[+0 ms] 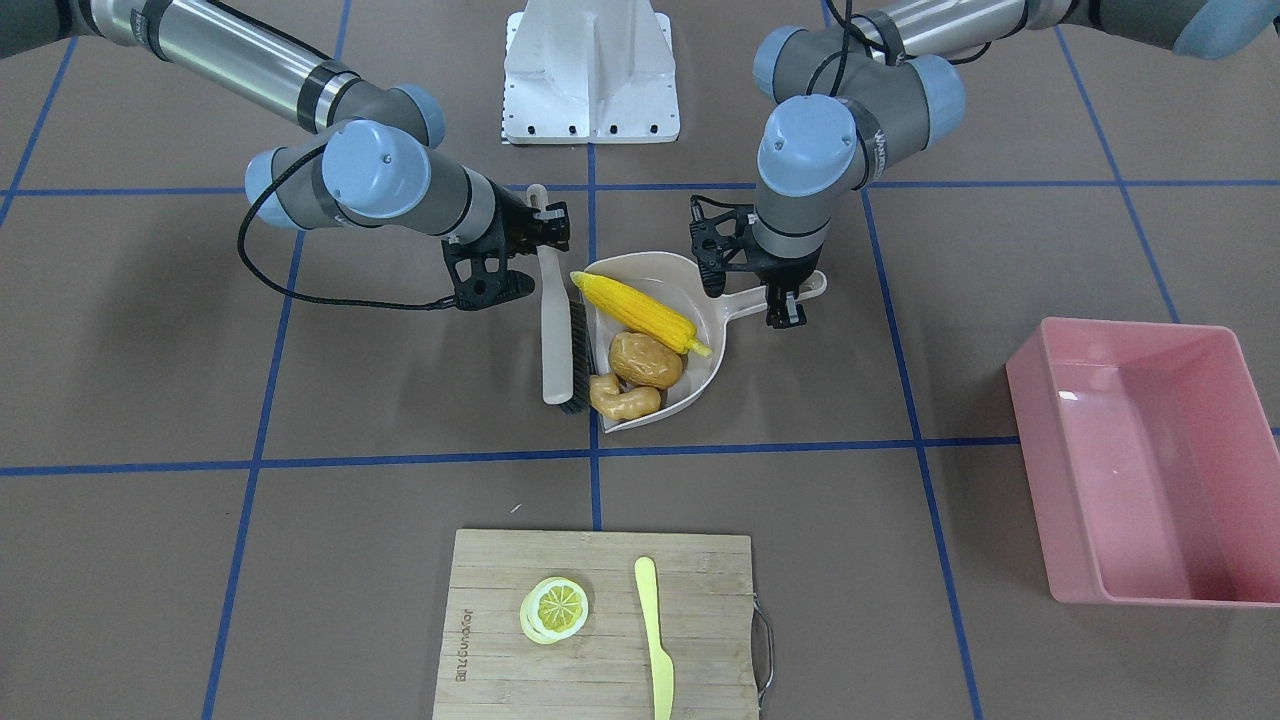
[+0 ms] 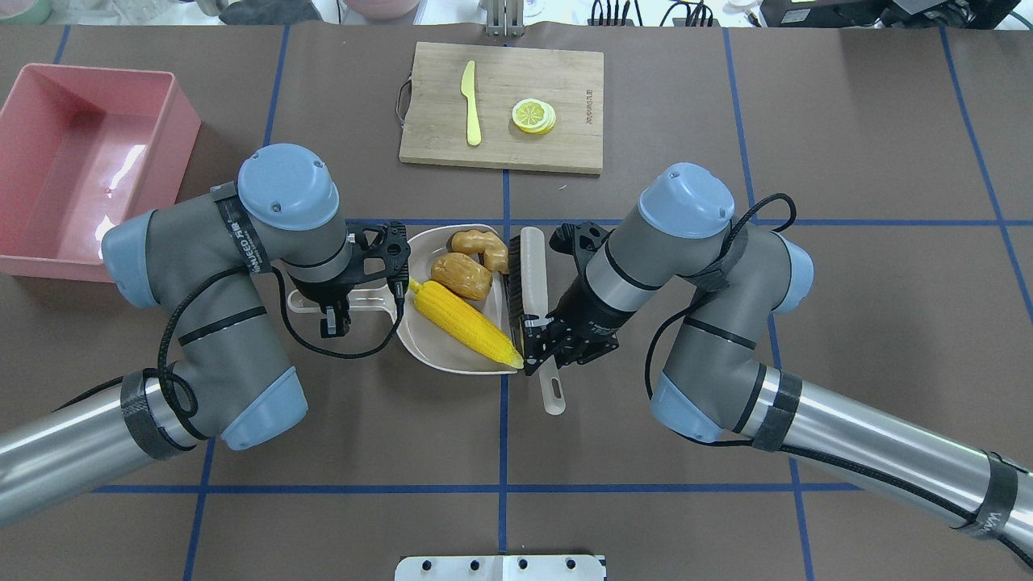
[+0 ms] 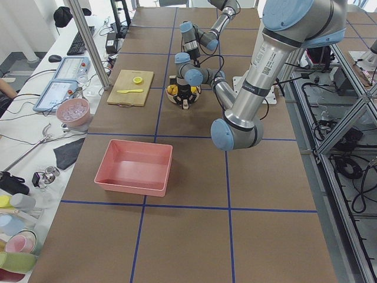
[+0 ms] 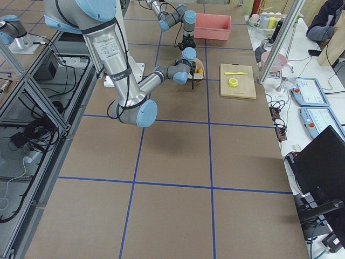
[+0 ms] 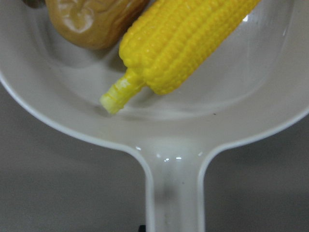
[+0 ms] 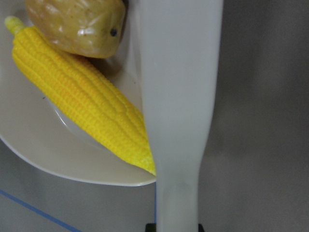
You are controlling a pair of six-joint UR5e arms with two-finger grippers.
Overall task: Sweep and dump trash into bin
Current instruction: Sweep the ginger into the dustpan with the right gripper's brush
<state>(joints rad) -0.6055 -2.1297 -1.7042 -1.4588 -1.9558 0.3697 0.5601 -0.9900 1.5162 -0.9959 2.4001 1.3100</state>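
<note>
Trash gathered in the dustpan [image 2: 424,335] at the middle of the tabletop [image 2: 807,121].
The pink bin [image 1: 1150,470] stands well apart, near the tabletop's left edge toward its far corner. The beige dustpan holds all three pieces. The left jaws are closed on its handle. The right jaws clamp the handle of the brush [image 2: 533,266], which lies just beside the pan. The corn cob [image 2: 464,323] lies diagonally, the potato [image 2: 462,276] beside it and the ginger root [image 2: 480,242] farthest from the robot.
</note>
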